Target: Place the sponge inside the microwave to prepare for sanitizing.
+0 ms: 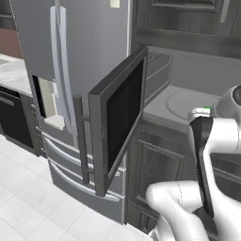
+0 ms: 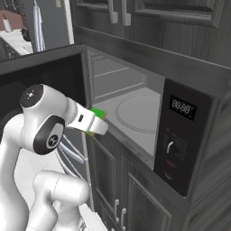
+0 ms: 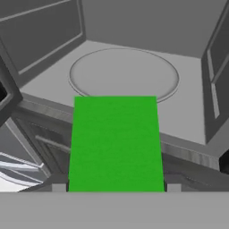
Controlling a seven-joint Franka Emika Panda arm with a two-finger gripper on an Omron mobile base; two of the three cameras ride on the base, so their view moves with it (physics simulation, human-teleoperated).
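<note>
The green sponge sits flat between my gripper's fingers, its far edge over the front lip of the microwave. My gripper is shut on the sponge, just in front of the oven's opening. The microwave stands open, showing a light grey interior and a round turntable. Its dark glass door is swung out to the left, with the grey bar handle at its outer edge. A strip of the sponge peeks over my arm in the left base view.
A steel fridge stands to the left of the open door. Dark wood cabinets run above and below the microwave. A black dishwasher is at the far left under a pale counter.
</note>
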